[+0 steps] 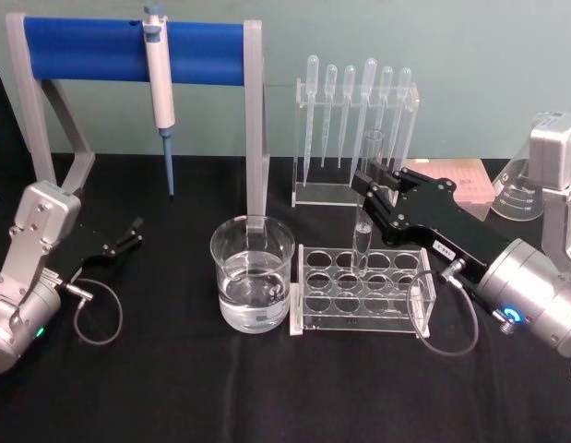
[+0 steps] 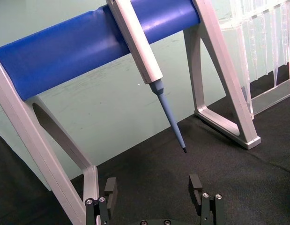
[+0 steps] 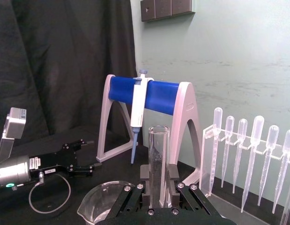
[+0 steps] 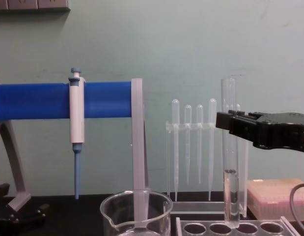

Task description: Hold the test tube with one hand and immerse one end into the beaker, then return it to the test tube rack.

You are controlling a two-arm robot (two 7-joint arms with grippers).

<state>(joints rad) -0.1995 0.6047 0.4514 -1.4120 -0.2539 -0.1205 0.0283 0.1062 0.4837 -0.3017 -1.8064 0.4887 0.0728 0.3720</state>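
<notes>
The right pincer [image 1: 373,177] grips the upright test tube [image 4: 229,162], its bottom, in the chest view, at the rack [image 1: 363,305] top, while the left pincer [image 1: 124,237] lies open.

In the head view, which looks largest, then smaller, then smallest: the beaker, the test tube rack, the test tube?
1. test tube rack: widest.
2. beaker: slightly smaller, narrower.
3. test tube: long but thin, in the right gripper at the rack.
Parked far left: the left gripper.

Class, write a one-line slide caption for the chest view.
Right gripper holds the test tube upright, bottom at the rack, beaker beside it; left gripper rests open at far left.
</notes>
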